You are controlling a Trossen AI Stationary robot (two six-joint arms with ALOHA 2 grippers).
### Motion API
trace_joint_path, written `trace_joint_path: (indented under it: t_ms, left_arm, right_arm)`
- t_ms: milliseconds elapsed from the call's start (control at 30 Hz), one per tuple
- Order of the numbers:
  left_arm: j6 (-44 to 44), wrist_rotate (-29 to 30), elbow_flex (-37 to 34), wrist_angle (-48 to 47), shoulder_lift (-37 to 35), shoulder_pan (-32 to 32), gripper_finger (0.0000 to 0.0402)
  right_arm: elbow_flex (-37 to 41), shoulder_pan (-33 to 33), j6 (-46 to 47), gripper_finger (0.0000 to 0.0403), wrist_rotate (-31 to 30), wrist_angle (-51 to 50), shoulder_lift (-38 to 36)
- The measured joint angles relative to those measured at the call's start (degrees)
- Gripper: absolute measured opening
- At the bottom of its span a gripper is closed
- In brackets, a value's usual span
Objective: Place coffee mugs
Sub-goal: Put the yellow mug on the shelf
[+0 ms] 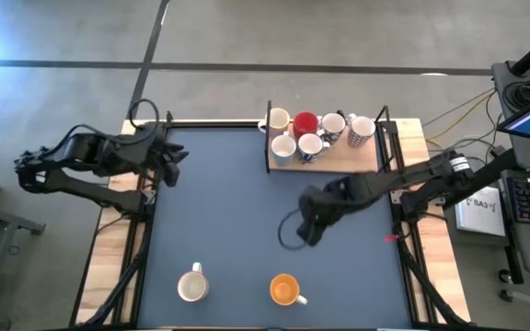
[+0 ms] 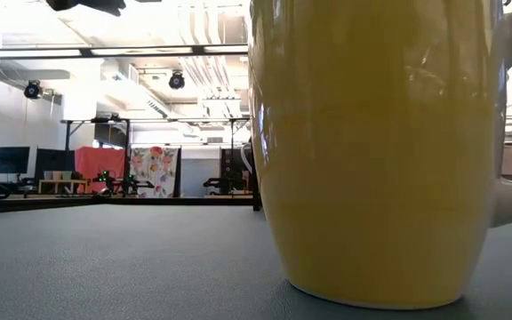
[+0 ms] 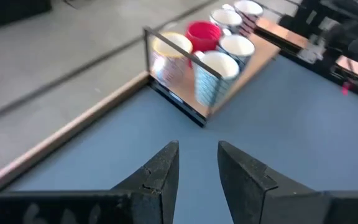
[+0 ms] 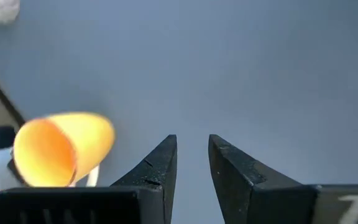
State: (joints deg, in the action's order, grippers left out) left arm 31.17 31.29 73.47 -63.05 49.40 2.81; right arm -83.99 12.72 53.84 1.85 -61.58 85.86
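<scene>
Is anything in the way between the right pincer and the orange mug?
Nothing visible. The right pincer hangs over bare blue mat, and the orange mug stands alone near the table's front edge. The white mug sits off to the side, and the other mugs are on the wooden tray at the back.

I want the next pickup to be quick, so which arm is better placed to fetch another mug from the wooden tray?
Probably the right. The right gripper hangs empty over mid-mat, just below the wooden tray holding six mugs. The left gripper sits at the mat's far left edge.
</scene>
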Motion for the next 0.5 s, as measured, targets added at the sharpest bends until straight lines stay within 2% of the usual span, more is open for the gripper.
trace_joint_path:
  t_ms: [167, 500]
  left_arm:
    - [2.23, -4.92, -0.01, 0.0, 2.13, 0.22, 0.0094]
    - [5.39, -5.4, -0.02, 0.01, 3.49, 1.4, 0.0094]
  right_arm:
    - [0.0, 5.27, 2.0, 0.0099, 0.65, 3.55, 3.7]
    - [0.0, 10.52, 4.93, 0.0105, 3.55, 17.26, 9.57]
